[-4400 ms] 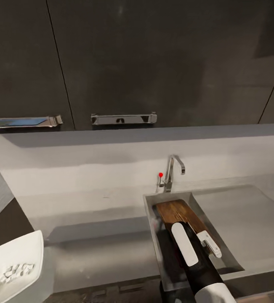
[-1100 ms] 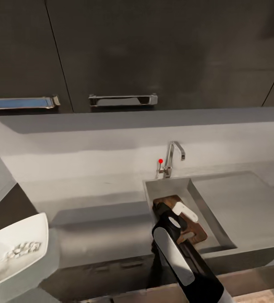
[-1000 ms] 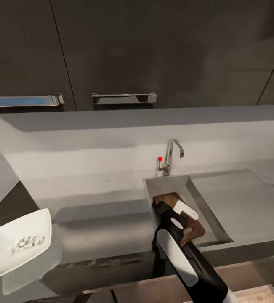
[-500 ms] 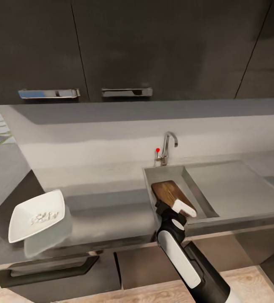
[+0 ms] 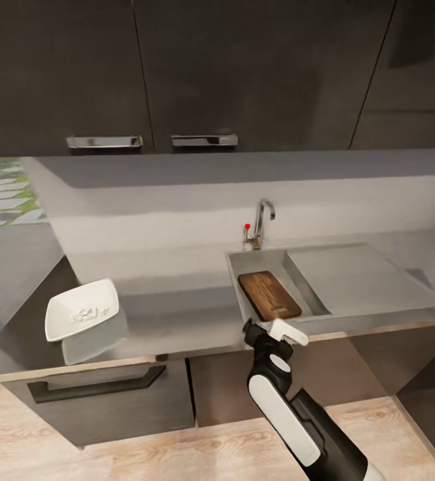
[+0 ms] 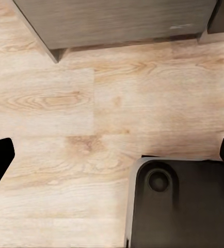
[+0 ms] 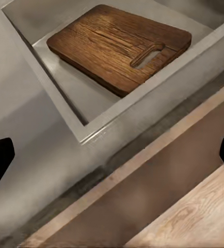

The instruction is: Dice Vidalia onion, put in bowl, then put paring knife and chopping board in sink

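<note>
Chopping board (image 5: pixel 268 295) lay flat in the sink (image 5: pixel 234 270) as we had drawn our right fingers (image 5: pixel 275 332) back, spread and empty, so that placement looked done.

Black right arm (image 5: pixel 297 414) with glossy white panels, gripper (image 5: pixel 275 329) seemingly white-tipped.

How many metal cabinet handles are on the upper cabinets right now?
2. One handle sits on the upper cabinet above the bowl; the other handle is beside it, left of the faucet. More may lie outside the frame.
</note>
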